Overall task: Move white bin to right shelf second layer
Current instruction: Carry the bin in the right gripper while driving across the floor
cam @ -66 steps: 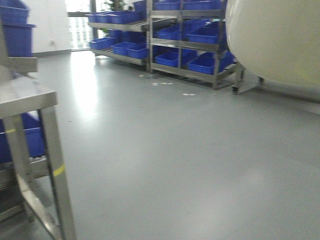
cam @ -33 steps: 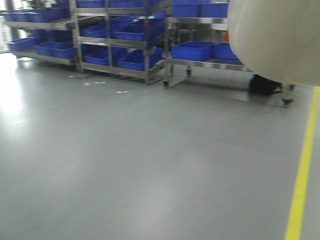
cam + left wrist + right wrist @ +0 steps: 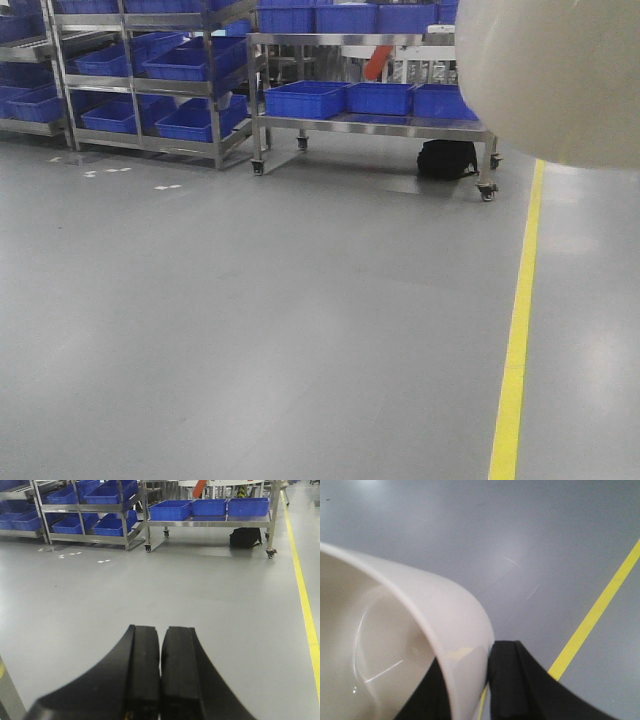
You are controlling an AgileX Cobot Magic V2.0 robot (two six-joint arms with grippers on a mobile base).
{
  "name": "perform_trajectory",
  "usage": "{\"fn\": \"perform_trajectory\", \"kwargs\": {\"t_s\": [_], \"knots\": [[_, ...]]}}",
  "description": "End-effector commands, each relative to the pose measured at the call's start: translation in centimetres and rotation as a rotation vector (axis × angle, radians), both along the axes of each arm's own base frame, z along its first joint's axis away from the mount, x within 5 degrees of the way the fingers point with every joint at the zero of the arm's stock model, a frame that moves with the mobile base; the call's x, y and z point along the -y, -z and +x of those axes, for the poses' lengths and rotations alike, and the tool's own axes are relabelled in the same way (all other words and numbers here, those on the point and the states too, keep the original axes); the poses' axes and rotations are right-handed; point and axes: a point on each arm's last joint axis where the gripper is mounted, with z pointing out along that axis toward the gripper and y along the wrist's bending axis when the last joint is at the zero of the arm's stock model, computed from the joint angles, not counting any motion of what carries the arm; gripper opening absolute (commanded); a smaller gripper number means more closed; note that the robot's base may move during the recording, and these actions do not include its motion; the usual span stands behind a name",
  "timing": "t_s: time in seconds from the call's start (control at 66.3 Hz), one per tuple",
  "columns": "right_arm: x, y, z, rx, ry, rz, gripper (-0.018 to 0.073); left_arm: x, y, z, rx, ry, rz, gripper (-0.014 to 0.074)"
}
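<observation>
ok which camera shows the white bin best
The right wrist view: the white bin shows its rim and glossy inside, with the right end effector pinching its wall. The front view catches only a curved patch of outer wall at top right. The left wrist view shows none of it.

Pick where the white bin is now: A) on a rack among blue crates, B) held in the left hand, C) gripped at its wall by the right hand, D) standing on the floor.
C: in the right wrist view the right hand pinches the wall of the white bin; the left hand is shut, empty.
</observation>
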Motion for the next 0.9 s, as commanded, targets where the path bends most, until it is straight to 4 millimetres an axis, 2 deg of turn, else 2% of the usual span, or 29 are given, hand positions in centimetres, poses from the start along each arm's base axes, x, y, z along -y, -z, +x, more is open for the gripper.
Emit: {"fn": "perform_trajectory", "kwargs": {"t_s": [0.0, 0.89], "knots": [[0.03, -2.05, 0.09, 0.135, 0.006, 0.04, 0.0052, 0.05, 0.45, 0.14, 0.052, 0.005, -0.008, 0.0085], [0.03, -2.05, 0.09, 0.135, 0.006, 0.04, 0.0052, 0.05, 0.45, 0.14, 0.052, 0.005, -0.008, 0.0085]]}}
